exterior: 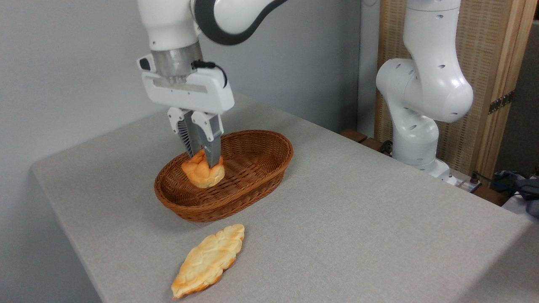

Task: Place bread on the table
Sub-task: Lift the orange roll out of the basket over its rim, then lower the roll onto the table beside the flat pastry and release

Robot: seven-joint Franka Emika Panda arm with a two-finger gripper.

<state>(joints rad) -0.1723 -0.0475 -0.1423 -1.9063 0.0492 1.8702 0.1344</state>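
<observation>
Over the basket (pixel 252 168) on the worktop (pixel 358 210): fingers (pixel 203 158) clenched on the bun (pixel 201 172), held within the rim at its left end. In front, a loaf (pixel 208 261). No readable writing.

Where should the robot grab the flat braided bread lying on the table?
Probably across the middle of the loaf, coming straight down from above. It lies flat on the table, long and narrow, so the fingers can close over its short width, with bare cloth on both long sides.
</observation>
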